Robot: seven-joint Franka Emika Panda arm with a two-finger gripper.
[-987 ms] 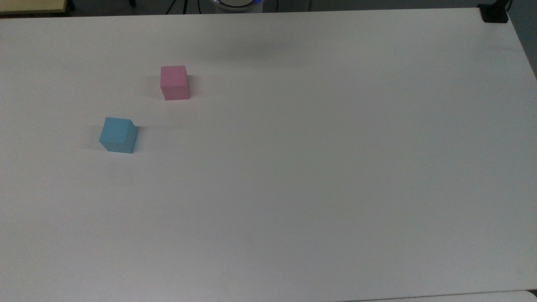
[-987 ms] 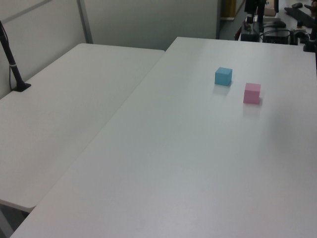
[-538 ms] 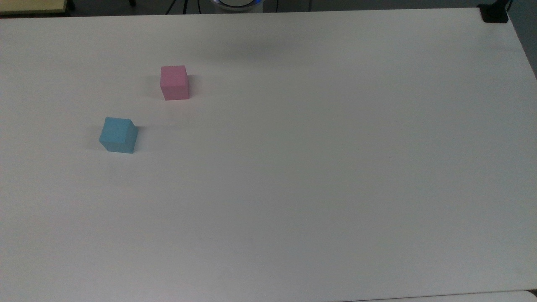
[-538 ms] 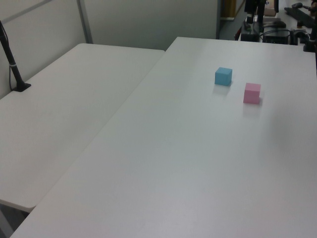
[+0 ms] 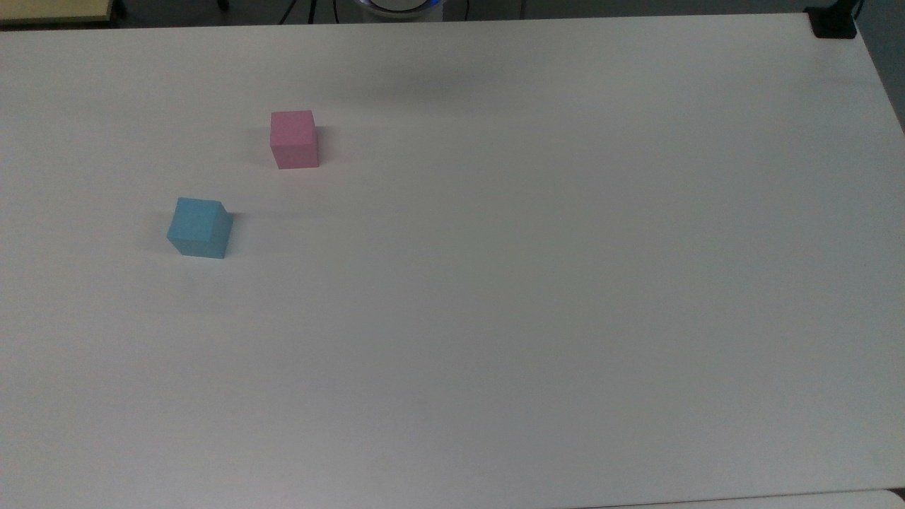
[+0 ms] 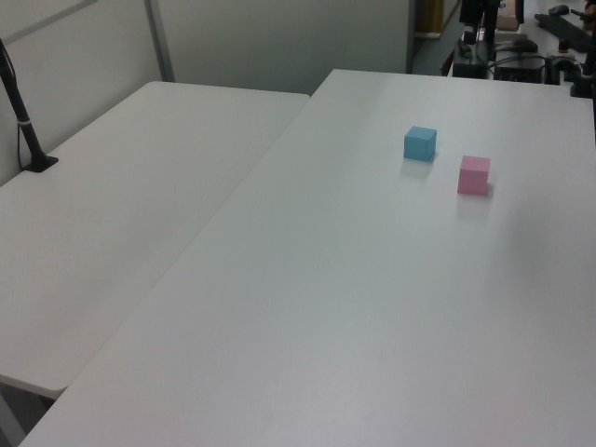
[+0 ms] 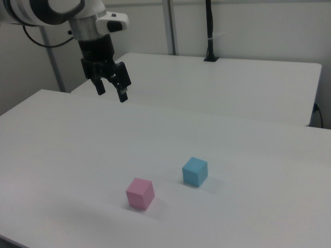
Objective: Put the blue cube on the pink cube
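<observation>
The blue cube [image 5: 200, 227] rests on the white table, turned a little askew, in the top view's left half. The pink cube [image 5: 293, 138] stands apart from it, up and to the right in the top view. In the left view the blue cube [image 6: 420, 143] lies just left of and beyond the pink cube [image 6: 474, 174]. In the right view the pink cube [image 7: 140, 193] sits near the front and the blue cube [image 7: 195, 171] to its right. My gripper [image 7: 110, 93] hangs high above the table at the right view's upper left, far from both cubes, open and holding nothing.
The white table [image 5: 537, 283] stretches wide to the top view's right and front. A second white table [image 6: 121, 214] adjoins it on the left view's left, with a black post [image 6: 23, 121] clamped at its edge. A black clamp [image 5: 833, 22] sits at the top view's upper right corner.
</observation>
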